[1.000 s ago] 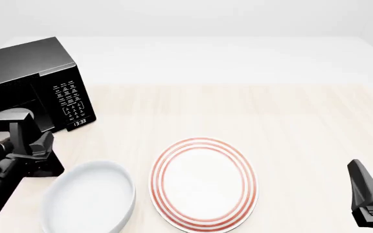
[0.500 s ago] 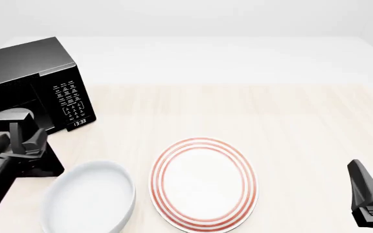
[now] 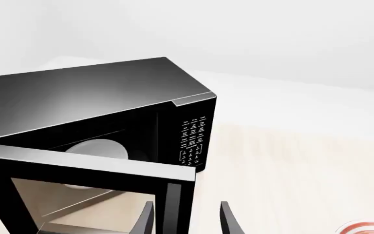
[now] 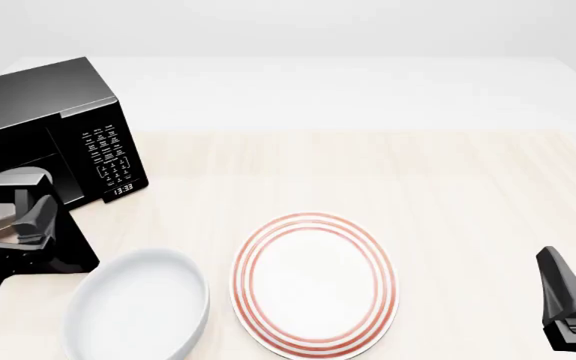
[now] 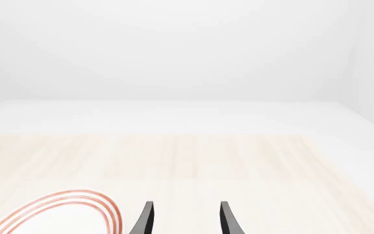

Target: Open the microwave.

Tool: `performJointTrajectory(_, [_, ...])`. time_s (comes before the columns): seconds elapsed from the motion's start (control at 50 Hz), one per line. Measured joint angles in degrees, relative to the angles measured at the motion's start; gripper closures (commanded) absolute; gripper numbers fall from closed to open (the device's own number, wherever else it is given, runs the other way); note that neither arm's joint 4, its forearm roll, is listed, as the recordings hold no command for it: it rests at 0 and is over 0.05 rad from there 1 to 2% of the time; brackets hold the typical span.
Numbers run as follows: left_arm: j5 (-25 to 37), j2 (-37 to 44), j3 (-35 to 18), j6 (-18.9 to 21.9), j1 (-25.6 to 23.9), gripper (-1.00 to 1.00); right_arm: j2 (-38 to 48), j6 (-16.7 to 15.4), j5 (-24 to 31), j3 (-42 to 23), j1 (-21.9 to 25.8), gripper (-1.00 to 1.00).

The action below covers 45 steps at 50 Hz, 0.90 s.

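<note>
The microwave (image 3: pixel 102 112) door (image 3: pixel 89 195) stands swung well out, its handle edge between the left gripper (image 3: pixel 185 222) fingers (contact unclear). Pull step is under way; the next move calls for drawing the door wider. The right gripper (image 5: pixel 185 219) is parted, empty.

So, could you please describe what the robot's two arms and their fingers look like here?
Both arms are matte black with angular, faceted housings. The left gripper has two slim, dark, blade-like fingers that taper upward. The right gripper looks identical; from the front its body is a black wedge. No cables or markings are visible.
</note>
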Motion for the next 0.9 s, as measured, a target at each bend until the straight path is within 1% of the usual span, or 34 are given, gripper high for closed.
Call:
performJointTrajectory(0.2, [7.97, -8.47, -1.29, 0.76, -0.48, -1.00, 0.00, 0.01, 0.00, 0.00, 0.00, -1.00])
performJointTrajectory(0.42, [15.96, -16.01, -3.37, 1.90, -0.73, -1.00, 0.01, 0.01, 0.03, -0.03, -0.02, -1.00])
performJointTrajectory(0.74, [27.39, -24.43, -9.10, 3.41, 0.02, -1.00, 0.01, 0.02, 0.00, 0.00, -0.03, -1.00])
performJointTrajectory(0.9, [31.19, -25.63, -12.97, 3.82, 0.16, -1.00, 0.01, 0.02, -0.02, 0.02, -0.03, -1.00])
